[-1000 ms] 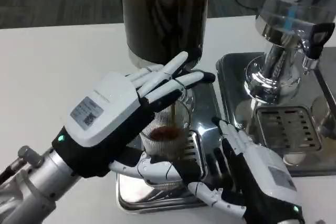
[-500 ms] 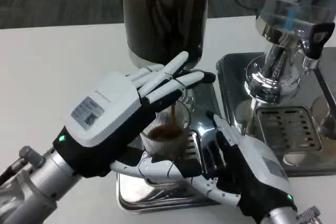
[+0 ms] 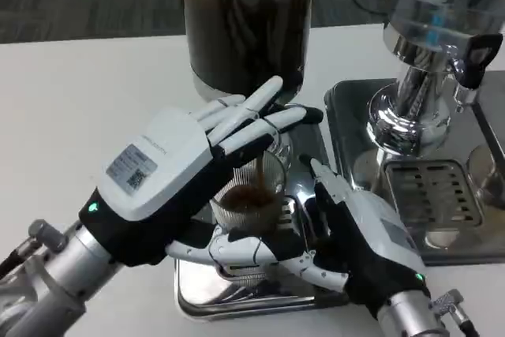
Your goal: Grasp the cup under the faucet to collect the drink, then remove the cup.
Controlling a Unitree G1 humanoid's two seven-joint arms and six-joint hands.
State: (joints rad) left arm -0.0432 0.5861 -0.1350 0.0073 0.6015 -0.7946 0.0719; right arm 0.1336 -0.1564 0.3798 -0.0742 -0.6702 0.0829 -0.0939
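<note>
A clear ribbed cup (image 3: 251,204) stands on the steel drip tray (image 3: 237,293) below the dark drink dispenser (image 3: 246,21). A thin brown stream falls into it and brown drink covers its bottom. My left hand (image 3: 170,175) reaches over the cup from the left, its stretched fingers (image 3: 264,120) lying over the faucet, which they hide. Its thumb lies in front of the cup's base. My right hand (image 3: 359,234) is close beside the cup on the right with its fingers apart. A narrow strip of tray shows between them and the cup.
A second, silver dispenser (image 3: 430,53) with its own grated drip tray (image 3: 430,191) stands at the right, close behind my right hand. White table (image 3: 87,92) stretches to the left.
My right hand has moved up and to the left, from the tray's front right corner to the cup's right side. The left hand has stayed put and the drink level has risen slightly.
</note>
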